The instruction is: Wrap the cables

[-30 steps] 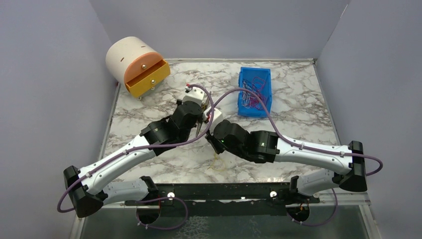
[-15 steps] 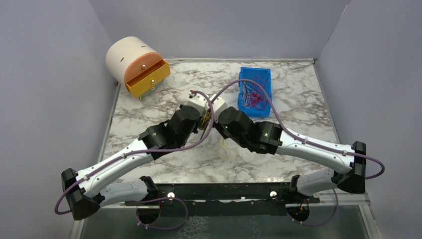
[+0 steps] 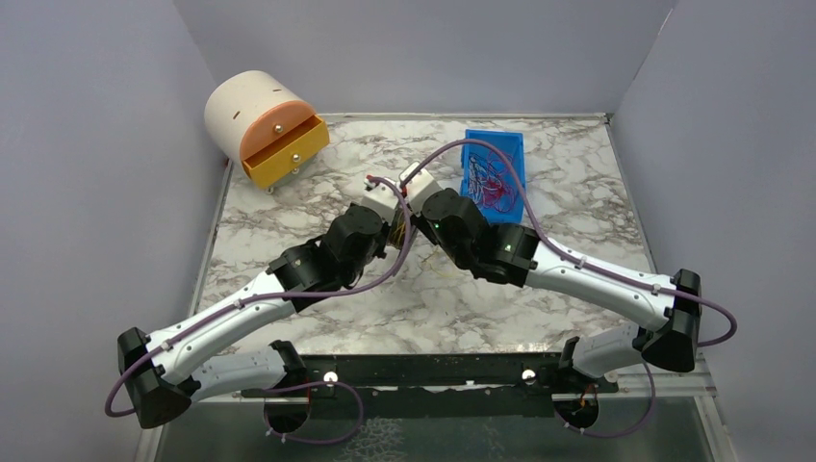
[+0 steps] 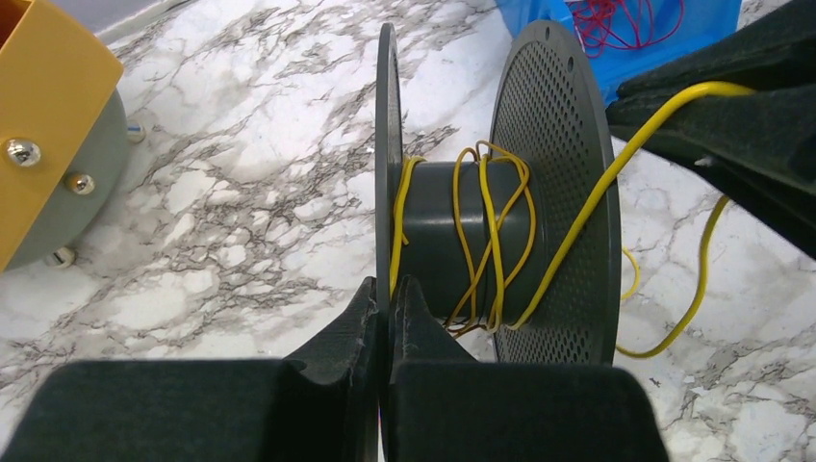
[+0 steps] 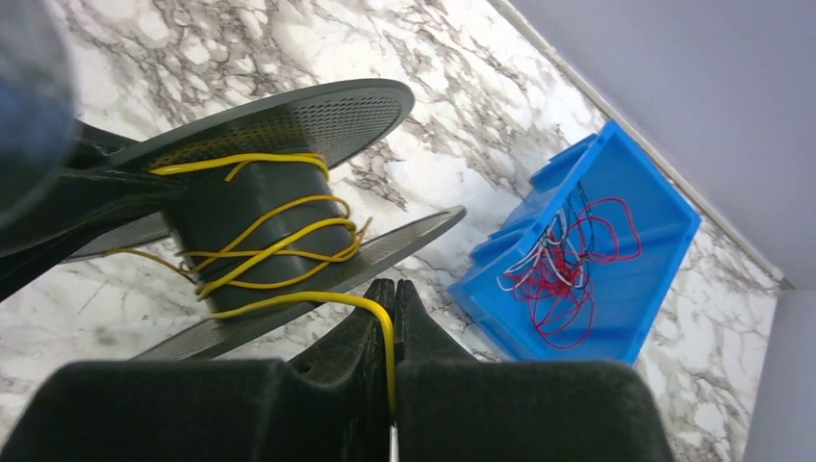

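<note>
A dark grey spool [image 4: 452, 226] with two perforated round flanges carries several turns of yellow cable [image 4: 486, 217]. My left gripper [image 4: 388, 294] is shut on the rim of the spool's left flange and holds it above the table. My right gripper [image 5: 392, 294] is shut on the yellow cable [image 5: 289, 303], which runs from its jaws to the spool core [image 5: 255, 226]. In the top view both grippers meet at mid table, the left [image 3: 390, 231] just left of the right [image 3: 416, 207]. A loose length of cable [image 4: 698, 279] hangs down to the table.
A blue bin [image 3: 494, 176] with red and white wires stands at the back right, close to my right gripper. A cream round drawer unit with an open yellow drawer [image 3: 284, 149] stands at the back left. Grey walls enclose the marble table [image 3: 577, 207].
My right gripper has moved from the near side of the spool up and toward the back, pulling the yellow cable around it. The loose cable on the table has shortened. My left gripper stays nearly still.
</note>
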Tool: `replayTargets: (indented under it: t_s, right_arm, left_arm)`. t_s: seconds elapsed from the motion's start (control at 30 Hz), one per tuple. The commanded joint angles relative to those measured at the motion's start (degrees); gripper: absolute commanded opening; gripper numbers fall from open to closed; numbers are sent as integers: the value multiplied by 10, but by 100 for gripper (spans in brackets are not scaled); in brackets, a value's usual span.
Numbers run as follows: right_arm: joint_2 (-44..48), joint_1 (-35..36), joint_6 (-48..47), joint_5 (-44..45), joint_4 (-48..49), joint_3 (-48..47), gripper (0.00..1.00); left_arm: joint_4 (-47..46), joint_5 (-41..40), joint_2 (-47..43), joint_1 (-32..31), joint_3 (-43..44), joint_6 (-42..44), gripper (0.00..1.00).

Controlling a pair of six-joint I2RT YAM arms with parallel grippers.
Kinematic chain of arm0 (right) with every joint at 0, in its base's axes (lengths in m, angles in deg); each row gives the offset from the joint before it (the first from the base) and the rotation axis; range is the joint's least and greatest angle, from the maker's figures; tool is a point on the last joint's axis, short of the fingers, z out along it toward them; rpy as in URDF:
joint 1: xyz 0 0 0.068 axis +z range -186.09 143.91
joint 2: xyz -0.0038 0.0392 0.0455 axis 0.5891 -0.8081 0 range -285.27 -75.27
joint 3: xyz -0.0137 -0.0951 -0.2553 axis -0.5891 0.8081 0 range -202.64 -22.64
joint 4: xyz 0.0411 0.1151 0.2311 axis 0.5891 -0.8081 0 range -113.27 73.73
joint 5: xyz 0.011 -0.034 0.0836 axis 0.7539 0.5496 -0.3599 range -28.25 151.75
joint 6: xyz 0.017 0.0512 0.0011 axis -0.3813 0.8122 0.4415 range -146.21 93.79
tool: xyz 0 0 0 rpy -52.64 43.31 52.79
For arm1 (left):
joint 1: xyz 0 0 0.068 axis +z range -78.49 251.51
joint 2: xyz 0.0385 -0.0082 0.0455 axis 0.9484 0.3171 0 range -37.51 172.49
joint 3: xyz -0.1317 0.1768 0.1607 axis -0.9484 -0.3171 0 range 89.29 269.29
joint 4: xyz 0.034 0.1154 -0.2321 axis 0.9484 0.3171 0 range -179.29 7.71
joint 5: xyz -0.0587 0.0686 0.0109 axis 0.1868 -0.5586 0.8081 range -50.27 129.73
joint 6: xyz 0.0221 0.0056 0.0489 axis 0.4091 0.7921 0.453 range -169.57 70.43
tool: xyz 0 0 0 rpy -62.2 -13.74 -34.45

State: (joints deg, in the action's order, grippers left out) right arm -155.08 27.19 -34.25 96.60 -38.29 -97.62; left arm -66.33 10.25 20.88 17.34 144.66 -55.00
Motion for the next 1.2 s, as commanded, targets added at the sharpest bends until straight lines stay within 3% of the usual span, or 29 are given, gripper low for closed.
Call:
replayTargets:
  t_s: [0.0,0.27,0.53,0.73,1.17]
  right_arm:
    - [1,-22,-69,125,63,-26,6]
    - [-14,-31,-96,146,88,-21,13]
    - [-17,-86,-45,67,113,-8,16]
    - [-23,-140,16,-14,96,5,1]
    - [-22,-222,135,-166,113,105,1]
  left_arm:
    - [74,-13,4,0,-18,47,0]
    - [73,-15,-2,-1,-21,48,0]
    - [81,41,-38,-1,-25,53,0]
    - [89,108,-60,-1,-18,56,0]
    - [108,225,-105,-1,30,55,0]
